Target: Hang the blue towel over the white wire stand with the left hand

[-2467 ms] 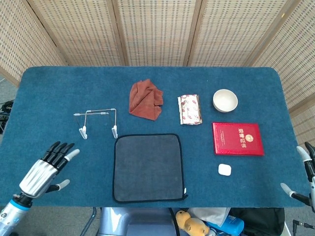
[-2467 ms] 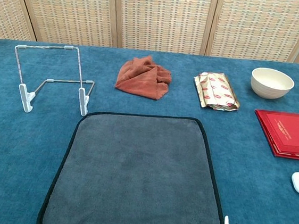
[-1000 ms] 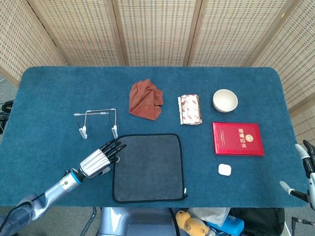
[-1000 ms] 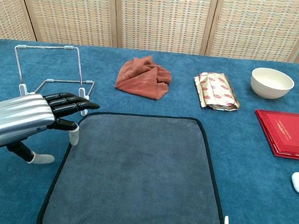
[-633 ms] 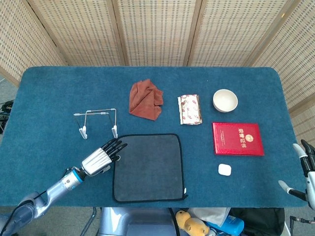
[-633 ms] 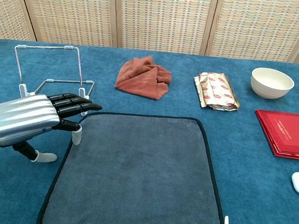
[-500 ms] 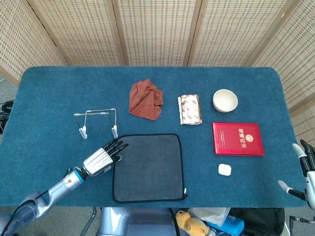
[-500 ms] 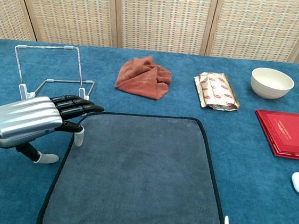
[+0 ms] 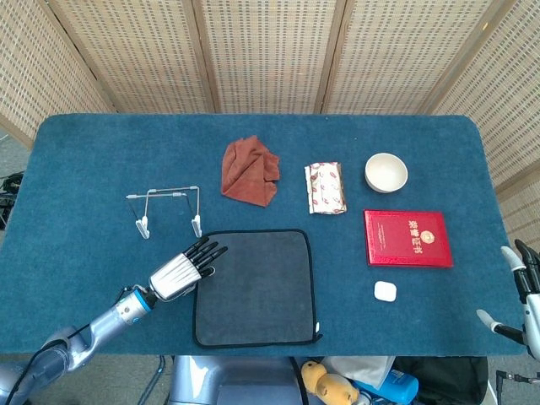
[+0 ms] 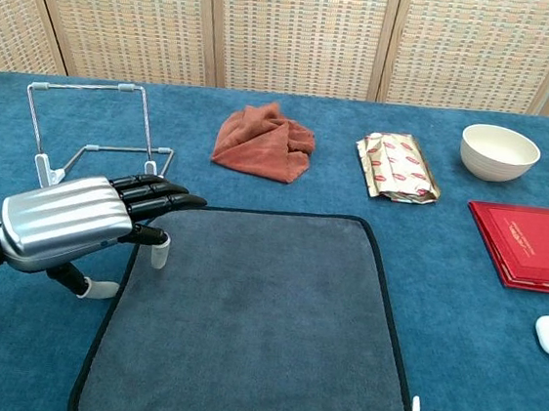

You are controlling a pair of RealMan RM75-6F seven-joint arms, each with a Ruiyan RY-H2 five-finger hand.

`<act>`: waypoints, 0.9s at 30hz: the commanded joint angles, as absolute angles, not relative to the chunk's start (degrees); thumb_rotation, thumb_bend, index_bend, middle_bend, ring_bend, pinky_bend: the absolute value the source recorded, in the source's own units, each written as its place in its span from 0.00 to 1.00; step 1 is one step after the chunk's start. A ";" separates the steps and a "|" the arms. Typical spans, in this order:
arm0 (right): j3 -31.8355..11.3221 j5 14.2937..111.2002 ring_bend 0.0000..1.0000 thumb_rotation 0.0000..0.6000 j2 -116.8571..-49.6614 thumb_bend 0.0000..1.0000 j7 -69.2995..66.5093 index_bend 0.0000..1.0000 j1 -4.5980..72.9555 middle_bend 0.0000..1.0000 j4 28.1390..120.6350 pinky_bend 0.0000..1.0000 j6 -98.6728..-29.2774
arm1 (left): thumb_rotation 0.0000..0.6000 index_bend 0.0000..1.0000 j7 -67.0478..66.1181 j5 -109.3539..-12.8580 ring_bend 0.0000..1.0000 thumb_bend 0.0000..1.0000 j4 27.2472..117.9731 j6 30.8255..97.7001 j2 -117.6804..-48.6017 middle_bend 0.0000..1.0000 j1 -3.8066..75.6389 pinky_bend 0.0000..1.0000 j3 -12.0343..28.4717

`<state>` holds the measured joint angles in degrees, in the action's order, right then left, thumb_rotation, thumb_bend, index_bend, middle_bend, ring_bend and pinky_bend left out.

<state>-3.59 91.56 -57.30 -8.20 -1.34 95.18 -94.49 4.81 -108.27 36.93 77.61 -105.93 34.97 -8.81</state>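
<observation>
Grey-blue towel (image 9: pixel 254 288) with black trim, flat and square, just in front of the white wire stand (image 9: pixel 165 209). Left hand (image 9: pixel 180 270) at the towel's left edge, fingers (image 10: pixel 163 194) spread, holding nothing, tips reaching over the hem. Stand beyond the hand, crossbar running left-right. Right hand (image 9: pixel 525 297) far right, empty, well apart. Rust cloth (image 9: pixel 250 170), snack packet (image 9: pixel 325 187), bowl (image 9: pixel 386 172), red booklet (image 9: pixel 407 238) behind or right, none blocking.
</observation>
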 commanded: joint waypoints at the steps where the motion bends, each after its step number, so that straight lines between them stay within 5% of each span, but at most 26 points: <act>1: -3.58 91.59 0.00 1.00 -57.22 0.00 -8.43 0.00 -1.36 0.00 95.17 0.00 -94.54 | 1.00 0.43 3.84 -108.40 0.00 0.31 37.09 77.57 -106.04 0.00 35.16 0.07 -9.14; 13: -3.50 91.73 0.00 1.00 -56.95 0.00 -8.98 0.00 -1.45 0.00 95.18 0.00 -94.71 | 1.00 0.45 2.20 -108.22 0.00 0.38 37.54 77.51 -106.18 0.00 35.47 0.07 -10.10; 27: -3.43 91.89 0.00 1.00 -56.74 0.00 -9.46 0.00 -1.52 0.00 95.24 0.00 -94.86 | 1.00 0.61 0.98 -107.91 0.00 0.44 37.74 78.68 -106.49 0.00 35.73 0.08 -10.32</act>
